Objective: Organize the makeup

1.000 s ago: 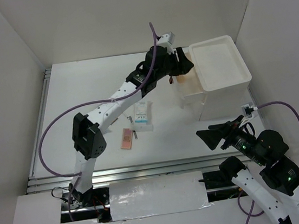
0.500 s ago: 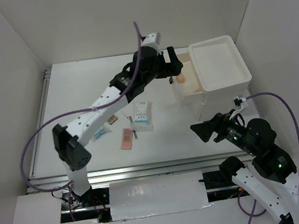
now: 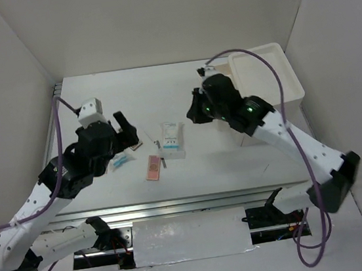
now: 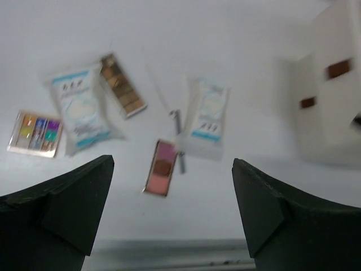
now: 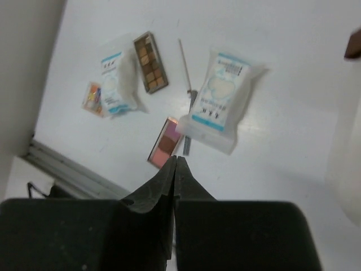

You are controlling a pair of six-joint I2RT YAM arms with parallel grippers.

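While the left gripper point(image 4: 172, 165) hangs above the worktop point(image 3: 97, 99) with its fingers point(image 4: 62, 209) spread wide and nothing between them, the right gripper point(image 5: 175, 169) has its two fingers pressed flat together, also holding nothing. Both wrist cameras look down on the same cluster, which lies left of the worktop's middle and toward its near edge. Nearest that edge lies a pink palette point(image 5: 163, 149). Just beyond it sits a white-and-light-blue packet point(image 5: 221, 101), one corner close against the palette, and a thin pencil point(image 5: 184, 62) runs along the packet's left side. Further toward the left edge a brown palette point(image 5: 150, 62) lies just beside a second packet point(image 5: 117, 83), and a many-coloured palette point(image 5: 93, 99) touches that packet's outer side (the left wrist view is too blurred to show more). At the far right corner stands the big white drawer box point(image 3: 266, 75), with the right arm reaching across in front of it.
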